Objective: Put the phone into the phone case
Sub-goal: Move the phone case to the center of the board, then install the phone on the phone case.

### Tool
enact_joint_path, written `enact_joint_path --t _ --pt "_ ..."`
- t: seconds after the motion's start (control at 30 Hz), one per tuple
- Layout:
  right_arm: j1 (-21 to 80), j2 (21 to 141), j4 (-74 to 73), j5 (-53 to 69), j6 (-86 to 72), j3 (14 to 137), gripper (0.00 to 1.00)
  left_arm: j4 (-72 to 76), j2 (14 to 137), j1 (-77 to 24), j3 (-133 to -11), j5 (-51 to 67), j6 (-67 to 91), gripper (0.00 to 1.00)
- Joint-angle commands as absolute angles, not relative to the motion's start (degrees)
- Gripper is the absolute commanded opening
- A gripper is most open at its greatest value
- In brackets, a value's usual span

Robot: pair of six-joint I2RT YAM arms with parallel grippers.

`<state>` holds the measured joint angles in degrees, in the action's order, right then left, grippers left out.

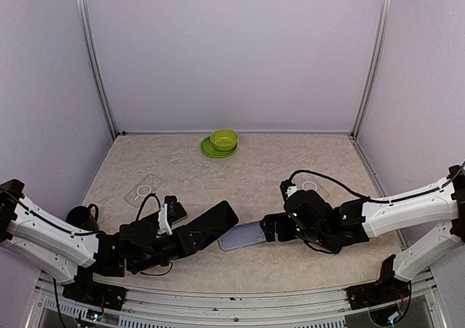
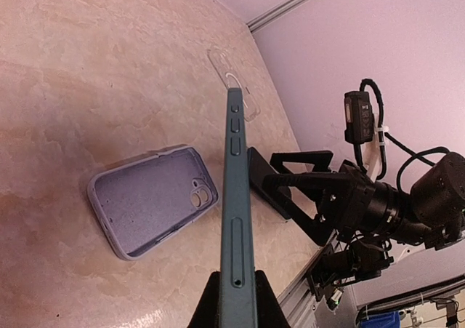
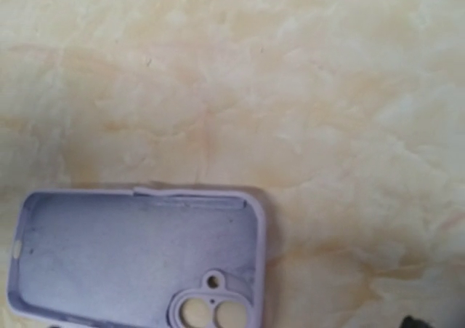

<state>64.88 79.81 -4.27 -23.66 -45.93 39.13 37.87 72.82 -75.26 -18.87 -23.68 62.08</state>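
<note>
We see the left gripper [image 2: 236,302] shut tight on the bottom end of the dark phone [image 2: 238,197]. The phone is up in the air, turned on its thin edge, with its side buttons facing us in the left wrist view. It is not in the phone case [image 2: 149,204].

The phone case is light purple. It lies flat on the worktop [image 1: 254,175], open side up, just beside the phone. We can see its round camera holes at the end nearer the right arm.

The right gripper [image 1: 272,228] sits low at that end of the phone case. Its jaws look wide apart and hold nothing.

At the back of the worktop a green bowl [image 1: 224,138] sits on a green plate [image 1: 208,150]. A clear case [image 1: 143,190] lies flat on the left side, and a black mug [image 1: 81,217] stands near the left arm.
</note>
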Motion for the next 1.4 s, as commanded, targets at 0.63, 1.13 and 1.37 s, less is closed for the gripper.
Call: enact_joint_path --t 0.63,1.13,1.37 --pt "64.4 63.4 -0.5 -32.5 -43.0 30.3 0.98 41.1 76.2 -74.0 -22.4 -19.0 59.9 0.00" --pt "64.4 73.8 -8.3 -32.8 -43.1 37.5 0.95 38.4 84.1 -71.1 -29.3 -5.7 60.2 0.00" --pt "64.4 77.5 -4.0 -26.3 -39.1 37.4 0.99 37.6 87.6 -69.9 -31.1 -2.5 61.3 0.00"
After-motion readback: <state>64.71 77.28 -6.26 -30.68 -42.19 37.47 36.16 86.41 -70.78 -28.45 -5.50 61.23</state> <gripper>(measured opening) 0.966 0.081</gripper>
